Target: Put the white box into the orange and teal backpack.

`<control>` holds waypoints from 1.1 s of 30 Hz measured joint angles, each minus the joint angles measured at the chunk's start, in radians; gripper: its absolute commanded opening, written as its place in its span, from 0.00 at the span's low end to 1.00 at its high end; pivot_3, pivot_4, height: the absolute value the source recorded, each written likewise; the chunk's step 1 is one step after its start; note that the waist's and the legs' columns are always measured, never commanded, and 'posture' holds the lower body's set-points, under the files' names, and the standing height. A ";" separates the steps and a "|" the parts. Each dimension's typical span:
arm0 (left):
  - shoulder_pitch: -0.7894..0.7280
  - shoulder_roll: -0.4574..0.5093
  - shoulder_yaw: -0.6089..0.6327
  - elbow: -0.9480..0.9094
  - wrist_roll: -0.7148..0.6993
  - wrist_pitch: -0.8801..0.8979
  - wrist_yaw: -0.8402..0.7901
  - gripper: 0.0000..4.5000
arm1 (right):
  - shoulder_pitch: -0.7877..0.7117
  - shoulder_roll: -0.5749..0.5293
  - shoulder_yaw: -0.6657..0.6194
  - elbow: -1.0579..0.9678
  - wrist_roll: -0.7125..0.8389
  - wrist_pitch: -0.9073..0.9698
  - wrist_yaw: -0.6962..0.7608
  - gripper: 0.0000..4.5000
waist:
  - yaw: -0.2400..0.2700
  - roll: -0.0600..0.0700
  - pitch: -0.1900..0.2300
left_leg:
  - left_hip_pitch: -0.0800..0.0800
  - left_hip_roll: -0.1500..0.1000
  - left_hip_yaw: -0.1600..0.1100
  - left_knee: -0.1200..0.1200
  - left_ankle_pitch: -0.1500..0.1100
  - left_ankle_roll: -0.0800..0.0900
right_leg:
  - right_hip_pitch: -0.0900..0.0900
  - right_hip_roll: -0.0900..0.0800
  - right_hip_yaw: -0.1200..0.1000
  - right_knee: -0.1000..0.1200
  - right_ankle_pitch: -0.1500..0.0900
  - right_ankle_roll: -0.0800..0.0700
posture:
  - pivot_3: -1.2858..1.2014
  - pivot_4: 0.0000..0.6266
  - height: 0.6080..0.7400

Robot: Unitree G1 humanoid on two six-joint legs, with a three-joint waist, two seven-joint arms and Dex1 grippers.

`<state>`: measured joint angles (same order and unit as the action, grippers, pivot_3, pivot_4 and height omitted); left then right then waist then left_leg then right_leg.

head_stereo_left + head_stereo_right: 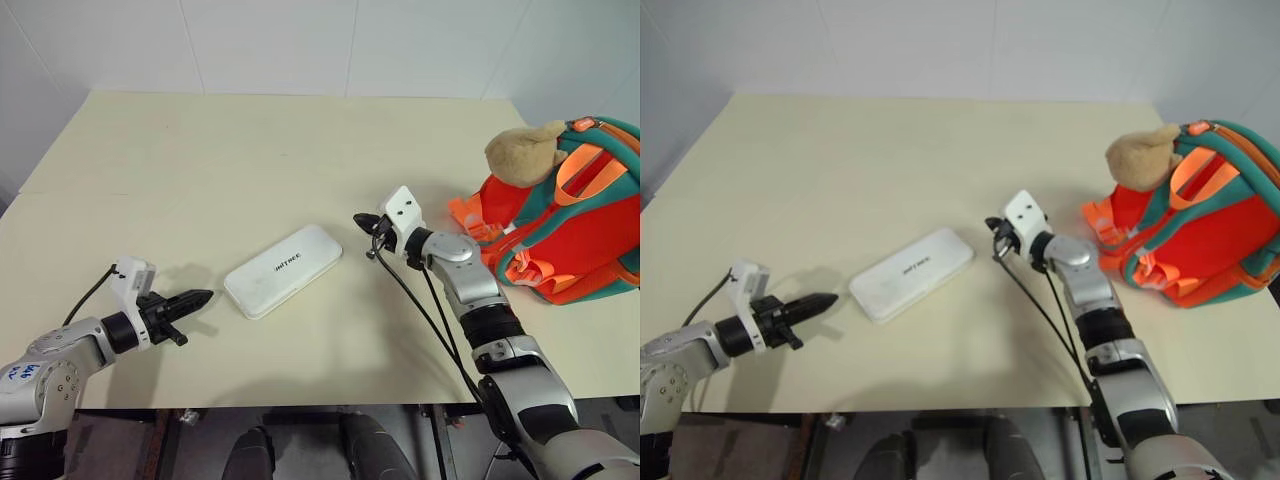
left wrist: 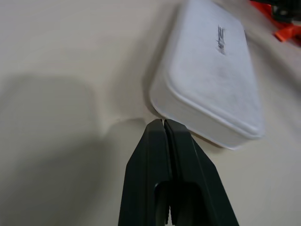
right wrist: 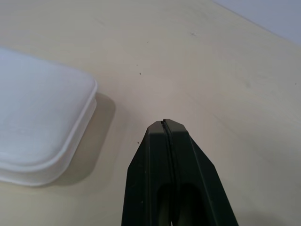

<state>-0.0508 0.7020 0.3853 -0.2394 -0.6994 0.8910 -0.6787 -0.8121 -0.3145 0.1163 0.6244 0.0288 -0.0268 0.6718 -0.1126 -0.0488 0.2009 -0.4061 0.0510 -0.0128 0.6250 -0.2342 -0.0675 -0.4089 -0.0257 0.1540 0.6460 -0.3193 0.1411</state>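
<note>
Two grippers on the cream table [image 1: 200, 140], one at each end of the white box [image 1: 283, 270]. From the head camera the box lies flat near the middle of the tabletop, angled, small dark lettering facing up. The left gripper [image 1: 203, 297] sits just off the box's near-left end, fingers pinched together with nothing between them, tip pointing at the box but not touching. The right gripper [image 1: 362, 219] is just off the box's far-right corner, also pinched shut and empty, black cable looping down from its wrist. The orange and teal backpack [image 1: 570, 225] stands on the table's right side, well apart from the box, with a tan plush toy [image 1: 522, 150] on its upper left

Left wrist cam: the two black fingers [image 2: 155, 155] are pressed flat against each other, tips very close to the rounded end of the box [image 2: 211, 80]; can't tell if they actually touch it. A bit of orange peeks in past the box's far end

Right wrist cam: fingers [image 3: 181, 160] closed tight again, hovering over bare table, with one rounded corner of the box [image 3: 42, 127] just beside them, a gap between
</note>
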 measured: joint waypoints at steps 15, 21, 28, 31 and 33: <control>-0.030 -0.053 -0.063 0.024 0.007 -0.053 0.002 0.01 | 0.034 0.019 0.045 -0.030 -0.011 0.016 0.162 0.00 | -0.002 0.000 0.000 | 0.000 0.000 0.000 -0.001 0.000 -0.001 | 0.000 0.000 0.000 -0.001 0.000 0.000 | 0.52 0.24 1.00; -0.047 -0.053 -0.092 0.077 0.052 -0.123 -0.038 0.01 | 0.081 0.007 0.040 -0.126 -0.005 0.080 0.199 0.00 | 0.000 0.000 0.000 | 0.000 0.000 0.000 -0.001 0.000 -0.001 | 0.000 0.000 0.000 -0.001 0.000 0.000 | 0.52 0.24 1.00; -0.085 -0.053 -0.112 0.126 0.089 -0.154 -0.051 0.01 | 0.139 -0.027 0.044 -0.260 -0.001 0.178 0.258 0.00 | 0.003 0.000 0.000 | 0.000 0.000 -0.001 -0.001 0.000 -0.001 | 0.000 0.000 0.000 -0.001 0.000 0.000 | 0.52 0.24 1.00; -0.110 -0.050 -0.122 0.148 0.117 -0.171 -0.060 0.01 | 0.183 -0.040 0.046 -0.329 0.000 0.232 0.279 0.00 | 0.004 0.000 0.000 | 0.000 -0.001 0.000 -0.001 0.000 -0.001 | 0.000 0.000 0.000 -0.001 0.000 0.000 | 0.52 0.24 1.00; -0.132 -0.047 -0.130 0.173 0.127 -0.175 -0.073 0.01 | 0.208 -0.053 0.047 -0.382 0.001 0.267 0.292 0.00 | 0.004 0.000 0.000 | 0.000 -0.001 -0.001 -0.001 0.000 -0.001 | 0.000 0.000 0.000 -0.001 0.000 0.000 | 0.52 0.24 1.00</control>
<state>-0.1830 0.6555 0.2554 -0.0662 -0.5725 0.7157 -0.7517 -0.6046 -0.3679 0.1629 0.2428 0.0296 0.2401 0.9642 -0.1084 -0.0487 0.2009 -0.4060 0.0504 -0.0133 0.6241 -0.2338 -0.0688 -0.4087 -0.0255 0.1537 0.6447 -0.3194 0.1410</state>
